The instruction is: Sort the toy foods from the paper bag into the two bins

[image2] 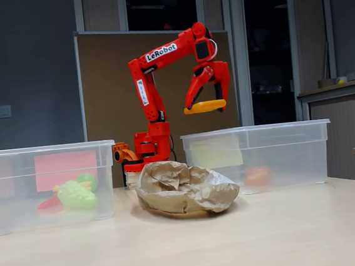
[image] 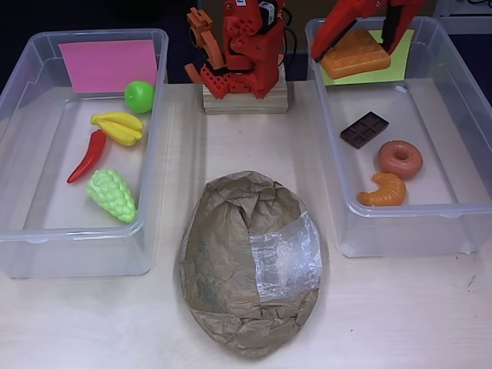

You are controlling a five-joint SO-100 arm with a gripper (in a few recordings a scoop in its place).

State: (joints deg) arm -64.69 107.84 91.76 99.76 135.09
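While the two clear bins flank the table, the left bin (image: 23,154) with its pink label (image: 108,64) holds the green grapes (image: 112,195), red chili (image: 88,155), yellow bananas (image: 118,127) and green apple (image: 139,96), and the right bin (image: 461,131) with its yellow-green label (image: 396,68) holds the brown donut (image: 399,159), orange croissant (image: 384,191) and chocolate bar (image: 364,129). Between them the crumpled paper bag (image: 231,261) lies on the table with its tape patch (image: 286,257) up; I cannot see inside it. The red arm's gripper (image2: 205,102) hangs above the right bin in the fixed view, its fingers closed on the edges of the orange waffle (image: 355,54), held flat and level. The waffle looks like a light, stiff, hollow plastic slab with a ridged face, smooth enough to slip, so a grip across its thin edges near the middle seems soundest. It appears unlikely to break if dropped into the bin from here.
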